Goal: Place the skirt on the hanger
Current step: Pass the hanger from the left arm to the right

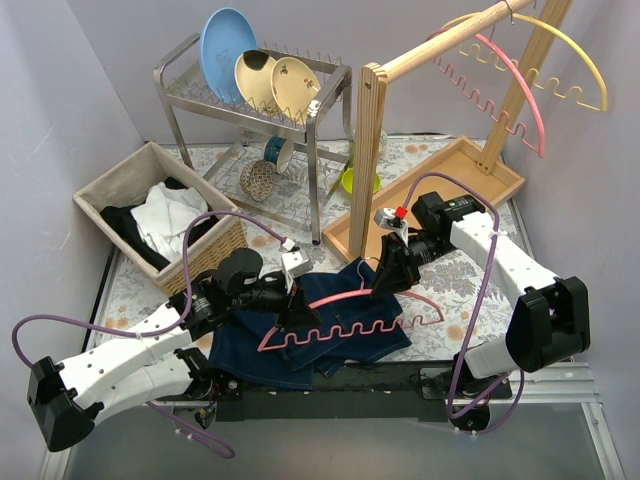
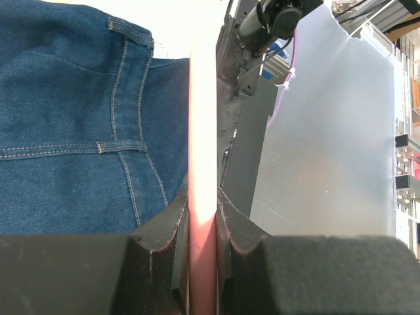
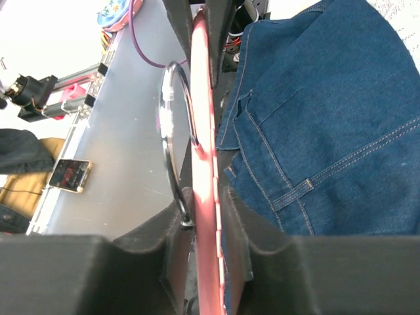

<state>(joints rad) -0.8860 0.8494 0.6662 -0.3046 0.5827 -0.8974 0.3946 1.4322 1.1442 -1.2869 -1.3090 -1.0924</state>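
Note:
A dark blue denim skirt [image 1: 300, 330] lies crumpled on the table near the front edge. A pink hanger [image 1: 350, 325] with a wavy lower bar is held just above it. My left gripper [image 1: 297, 312] is shut on the hanger's left part; the pink bar [image 2: 202, 131] runs between its pads, with the skirt [image 2: 72, 125] to the left. My right gripper [image 1: 392, 272] is shut on the hanger's top by its metal hook [image 3: 172, 125]; the pink bar [image 3: 205, 131] sits between its pads, with the skirt [image 3: 328, 118] to the right.
A wooden rack [image 1: 440, 60] with a yellow hanger [image 1: 560, 60] and a pink hanger [image 1: 505, 90] stands at the back right on a wooden tray [image 1: 440, 195]. A dish rack [image 1: 255, 95] is at the back; a laundry basket [image 1: 160, 215] at the left.

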